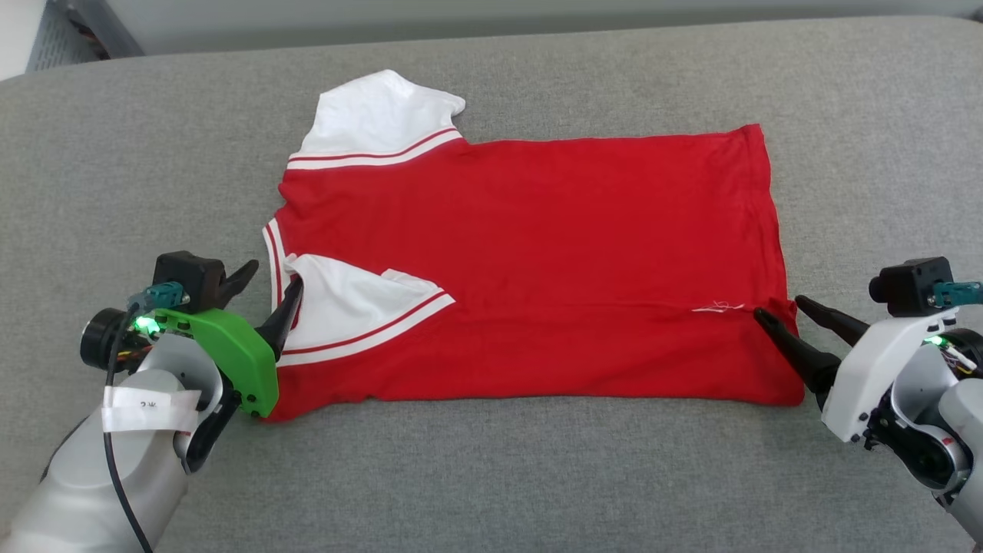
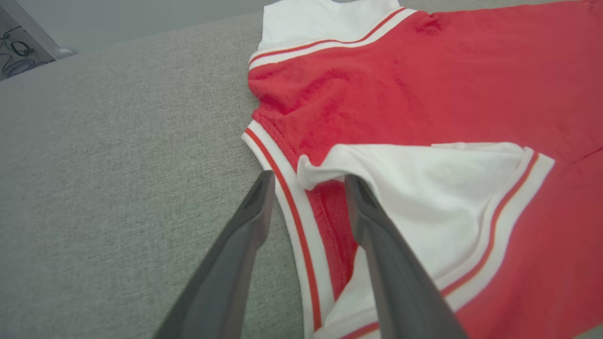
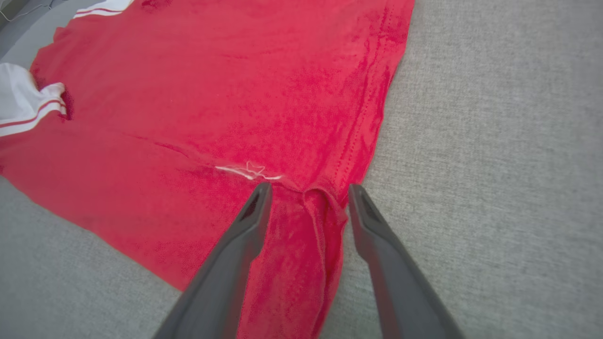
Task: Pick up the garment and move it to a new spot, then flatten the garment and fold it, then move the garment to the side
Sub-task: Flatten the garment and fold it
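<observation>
The garment (image 1: pixel 537 253), a red T-shirt with white sleeves, lies spread on the grey cushion, collar to the left and hem to the right. Its near edge is folded over the body, and the near sleeve (image 1: pixel 345 307) rests on the red cloth. My left gripper (image 1: pixel 273 278) is open at the collar end. The striped collar trim (image 2: pixel 301 235) runs between its fingers (image 2: pixel 235 254). My right gripper (image 1: pixel 780 306) is open at the hem's near corner, and a raised ridge of red hem (image 3: pixel 320 221) sits between its fingers (image 3: pixel 226 268). Neither gripper holds any cloth.
The grey fabric surface (image 1: pixel 491 476) stretches wide around the shirt. Its far edge (image 1: pixel 230 54) meets a pale wall, with a grey rack (image 1: pixel 69 31) at the top left corner. A loose white thread (image 3: pixel 247 172) lies on the red cloth near the hem.
</observation>
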{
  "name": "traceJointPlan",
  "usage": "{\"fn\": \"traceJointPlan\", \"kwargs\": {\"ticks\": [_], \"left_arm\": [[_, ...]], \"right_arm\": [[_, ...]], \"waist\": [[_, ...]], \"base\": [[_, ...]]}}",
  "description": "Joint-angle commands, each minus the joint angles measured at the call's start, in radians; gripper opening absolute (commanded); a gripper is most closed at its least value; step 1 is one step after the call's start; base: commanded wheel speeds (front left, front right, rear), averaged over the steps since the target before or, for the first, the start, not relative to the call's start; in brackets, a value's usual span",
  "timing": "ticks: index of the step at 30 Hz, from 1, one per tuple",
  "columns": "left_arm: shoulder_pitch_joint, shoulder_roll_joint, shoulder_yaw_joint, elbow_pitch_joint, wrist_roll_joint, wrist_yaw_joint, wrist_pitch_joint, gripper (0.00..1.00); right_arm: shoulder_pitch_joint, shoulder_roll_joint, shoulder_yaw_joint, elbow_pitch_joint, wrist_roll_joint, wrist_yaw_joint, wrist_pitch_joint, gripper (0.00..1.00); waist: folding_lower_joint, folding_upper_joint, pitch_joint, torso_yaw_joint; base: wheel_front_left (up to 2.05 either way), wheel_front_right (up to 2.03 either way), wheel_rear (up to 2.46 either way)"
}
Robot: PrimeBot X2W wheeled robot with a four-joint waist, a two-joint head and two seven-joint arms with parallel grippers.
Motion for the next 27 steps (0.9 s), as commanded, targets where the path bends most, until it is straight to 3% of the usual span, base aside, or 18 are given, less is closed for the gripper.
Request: {"fn": "traceJointPlan", "kwargs": {"ticks": [1,6,19,27], "left_arm": [[-0.027,0.012,-0.002,-0.002,0.005,-0.003,-0.004,1.0],[-0.066,0.059,-0.044,-0.044,-0.012,-0.003,0.086,1.0],[-0.148,0.174,-0.206,-0.232,-0.321,-0.003,0.727,1.0],[-0.136,0.165,-0.247,-0.198,-0.348,0.004,0.837,1.0]], "right_arm": [[0.021,-0.009,-0.007,-0.01,0.006,-0.001,-0.014,1.0],[0.076,-0.038,-0.041,-0.054,-0.011,-0.001,-0.042,1.0],[0.129,-0.021,-0.127,-0.146,-0.073,-0.001,0.022,1.0],[0.123,0.001,-0.154,-0.174,-0.101,-0.001,0.058,1.0]], "waist": [[-0.0001,-0.0001,-0.039,0.021],[-0.0001,-0.0001,-0.092,0.043],[-0.0001,-0.0001,-0.113,0.045],[-0.0001,-0.0001,-0.073,0.002]], "base": [[0.0,0.0,0.0],[0.0,0.0,0.0],[0.0,0.0,0.0],[0.0,0.0,0.0]]}}
